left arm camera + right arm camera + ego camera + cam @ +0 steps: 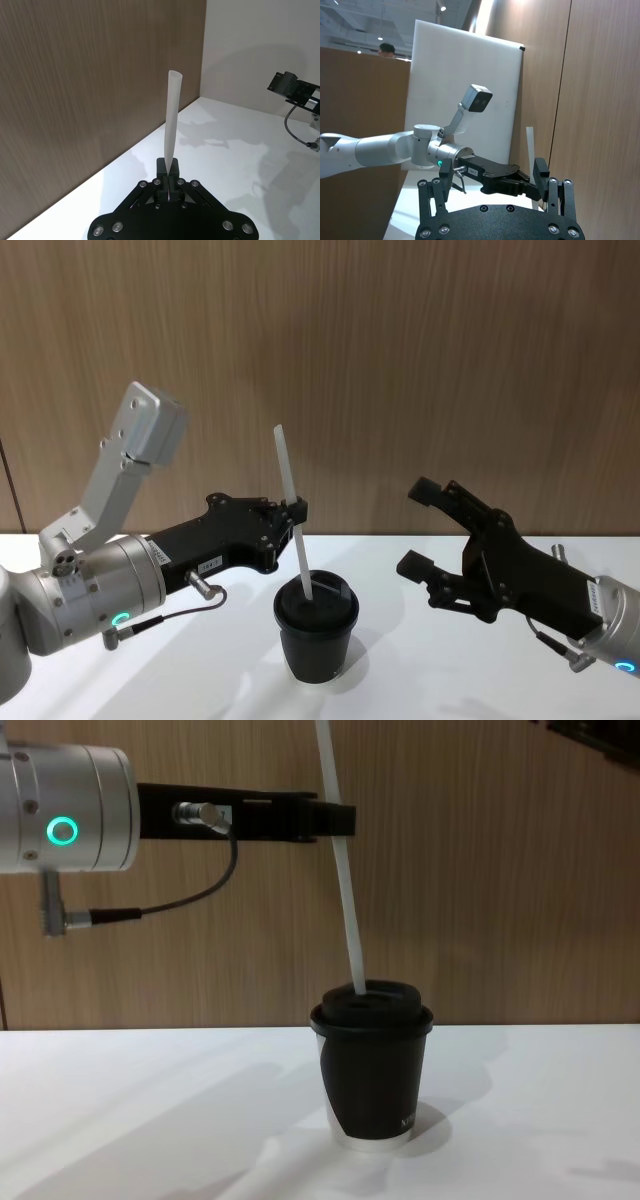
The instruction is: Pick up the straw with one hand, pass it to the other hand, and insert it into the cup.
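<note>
**op1:** Left gripper (297,510) on my end is pinching the straw (294,508) midway, tilted, bottom tip right at the lid of the cup (316,632) on the table (440,670).

**op2:** Yep. Right gripper (420,528) hangs beside the cup, fingers spread wide, holding nothing.

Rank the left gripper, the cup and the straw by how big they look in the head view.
1. left gripper, shut on the straw
2. cup
3. straw, long but thinnest
</note>
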Available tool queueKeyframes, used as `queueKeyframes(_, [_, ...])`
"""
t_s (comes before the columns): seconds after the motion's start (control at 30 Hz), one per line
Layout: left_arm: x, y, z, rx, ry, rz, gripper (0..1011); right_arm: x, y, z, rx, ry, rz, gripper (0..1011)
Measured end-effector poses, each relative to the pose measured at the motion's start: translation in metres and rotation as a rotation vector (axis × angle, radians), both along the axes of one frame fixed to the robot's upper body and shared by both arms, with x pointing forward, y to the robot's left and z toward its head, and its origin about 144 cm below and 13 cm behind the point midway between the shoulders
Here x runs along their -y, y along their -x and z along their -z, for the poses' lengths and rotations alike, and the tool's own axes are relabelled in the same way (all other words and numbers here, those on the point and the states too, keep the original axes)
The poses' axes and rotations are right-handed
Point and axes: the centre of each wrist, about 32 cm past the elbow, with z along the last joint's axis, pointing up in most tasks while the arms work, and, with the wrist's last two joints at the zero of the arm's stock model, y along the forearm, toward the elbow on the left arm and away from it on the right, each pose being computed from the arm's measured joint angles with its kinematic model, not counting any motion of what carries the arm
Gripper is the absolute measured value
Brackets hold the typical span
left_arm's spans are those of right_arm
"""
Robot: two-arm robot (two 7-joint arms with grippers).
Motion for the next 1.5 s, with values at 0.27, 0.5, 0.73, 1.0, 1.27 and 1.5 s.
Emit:
queueKeyframes(0.27, [-0.0004, 0.0012, -0.0018, 0.006, -0.002, 0.004, 12, 0.0, 0.0, 0.0, 0.0, 0.0, 0.0, 1001])
queueKeyframes(0.5, [-0.0012, 0.0018, -0.003, 0.005, -0.011, 0.009, 13, 0.0, 0.0, 0.0, 0.0, 0.0, 0.0, 1001])
queueKeyframes(0.73, [-0.0014, 0.0019, -0.0036, 0.001, -0.021, 0.015, 12, 0.0, 0.0, 0.0, 0.0, 0.0, 0.0, 1001])
queueKeyframes(1.0, [-0.001, 0.0011, -0.0041, -0.005, -0.028, 0.022, 12, 0.0, 0.0, 0.0, 0.0, 0.0, 0.0, 1001])
queueKeyframes(1.27, [-0.0001, -0.0004, -0.004, -0.01, -0.037, 0.03, 12, 0.0, 0.0, 0.0, 0.0, 0.0, 0.0, 1001])
queueKeyframes(1.5, [0.0008, -0.002, -0.0029, -0.019, -0.047, 0.035, 12, 0.0, 0.0, 0.0, 0.0, 0.0, 0.0, 1001])
